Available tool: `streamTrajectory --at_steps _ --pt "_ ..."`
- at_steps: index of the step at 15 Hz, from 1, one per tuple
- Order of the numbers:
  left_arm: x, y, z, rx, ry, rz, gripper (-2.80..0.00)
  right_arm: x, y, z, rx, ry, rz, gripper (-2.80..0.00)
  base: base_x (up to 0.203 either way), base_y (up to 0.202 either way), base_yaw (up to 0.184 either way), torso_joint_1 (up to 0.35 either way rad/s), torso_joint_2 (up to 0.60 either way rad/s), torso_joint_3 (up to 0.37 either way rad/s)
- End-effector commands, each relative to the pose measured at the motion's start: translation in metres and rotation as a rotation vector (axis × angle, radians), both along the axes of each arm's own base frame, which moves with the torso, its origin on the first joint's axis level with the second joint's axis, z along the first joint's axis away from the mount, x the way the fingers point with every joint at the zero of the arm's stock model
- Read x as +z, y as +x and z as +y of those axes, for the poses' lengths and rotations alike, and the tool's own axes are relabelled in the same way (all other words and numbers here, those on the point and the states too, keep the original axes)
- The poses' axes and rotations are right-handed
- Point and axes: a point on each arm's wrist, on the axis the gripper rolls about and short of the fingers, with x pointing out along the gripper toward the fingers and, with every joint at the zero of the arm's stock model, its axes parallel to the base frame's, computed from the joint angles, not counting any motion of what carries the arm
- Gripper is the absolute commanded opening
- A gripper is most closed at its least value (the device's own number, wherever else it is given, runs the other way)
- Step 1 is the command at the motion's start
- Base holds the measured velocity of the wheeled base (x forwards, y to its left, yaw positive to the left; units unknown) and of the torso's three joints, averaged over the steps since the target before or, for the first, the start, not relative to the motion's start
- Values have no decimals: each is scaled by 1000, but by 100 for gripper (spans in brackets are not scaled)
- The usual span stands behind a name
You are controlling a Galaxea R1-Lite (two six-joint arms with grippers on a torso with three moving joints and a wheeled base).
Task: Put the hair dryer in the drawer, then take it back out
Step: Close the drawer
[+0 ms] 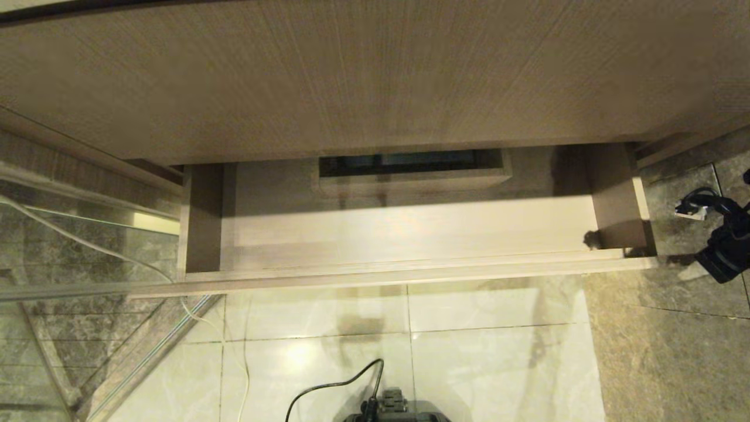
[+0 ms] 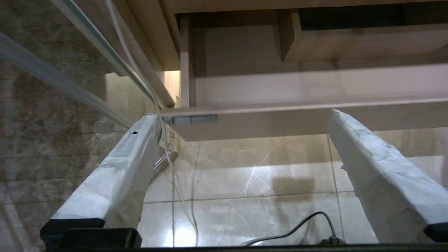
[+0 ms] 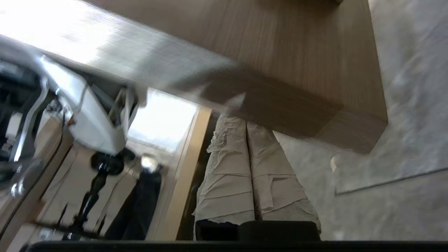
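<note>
— With the drawer (image 1: 381, 275) standing open and bare, what is the right gripper (image 3: 241, 122) doing?

— It is pushing the drawer shut, clenched on nothing, at the drawer's right front corner. The left gripper (image 2: 243, 117) is idling with its fingers spread, facing the left front corner.

— And the hair dryer?

— It is showing nowhere near either claw. The step in hand is likely closing the drawer.

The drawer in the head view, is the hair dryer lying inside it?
No, the drawer stands pulled open and its pale wood floor shows bare, with no hair dryer in it.
</note>
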Motion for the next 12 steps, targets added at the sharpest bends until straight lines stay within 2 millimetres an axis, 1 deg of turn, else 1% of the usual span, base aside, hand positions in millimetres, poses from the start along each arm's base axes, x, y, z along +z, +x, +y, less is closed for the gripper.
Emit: streamTrajectory --at_steps 1,5,7,10,12 --pt "-11 4 0 1 0 38 0 3 0 0 -7 2 -14 -280 0 0 0 0 0 0" --pt "-11 4 0 1 0 38 0 20 2 0 8 -3 -84 -280 0 0 0 0 0 0" --pt "-11 4 0 1 0 38 0 34 6 -1 26 -7 -147 -280 0 0 0 0 0 0" --pt "-11 4 0 1 -1 38 0 61 12 -2 74 14 -290 -280 0 0 0 0 0 0" --pt "-11 4 0 1 0 38 0 71 11 -1 88 11 -351 -280 0 0 0 0 0 0"
